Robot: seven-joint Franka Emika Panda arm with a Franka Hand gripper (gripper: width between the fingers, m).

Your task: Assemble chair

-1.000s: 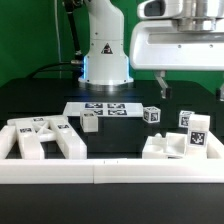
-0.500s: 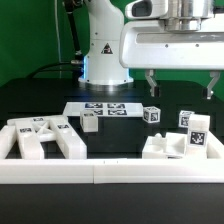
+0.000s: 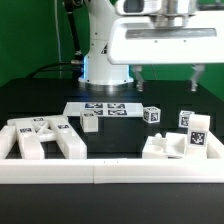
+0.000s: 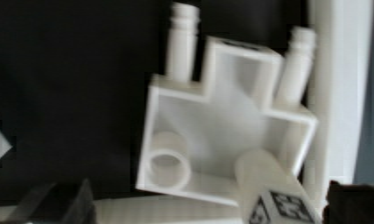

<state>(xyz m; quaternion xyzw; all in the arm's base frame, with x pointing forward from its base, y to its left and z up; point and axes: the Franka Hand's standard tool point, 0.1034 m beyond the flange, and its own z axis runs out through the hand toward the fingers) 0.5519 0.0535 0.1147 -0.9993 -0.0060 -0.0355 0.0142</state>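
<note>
The chair is in loose white tagged parts on the black table. A group of slab parts (image 3: 45,137) lies at the exterior view's left. A short post (image 3: 90,121) and a small cube (image 3: 152,115) lie in the middle. A second group (image 3: 180,146) with tagged blocks (image 3: 196,126) lies at the right. My gripper (image 3: 168,78) hangs open and empty, high above the cube and the right group. In the wrist view the gripper (image 4: 205,210) is over a slab with two pegs and a round hole (image 4: 210,110), with a tagged block (image 4: 282,195) standing in it.
The marker board (image 3: 103,108) lies flat behind the parts, in front of the robot base (image 3: 105,60). A long plain white rail (image 3: 110,172) runs along the front; a rail also shows in the wrist view (image 4: 326,60).
My gripper has moved toward the exterior view's left and slightly up, staying open. The parts have not moved.
</note>
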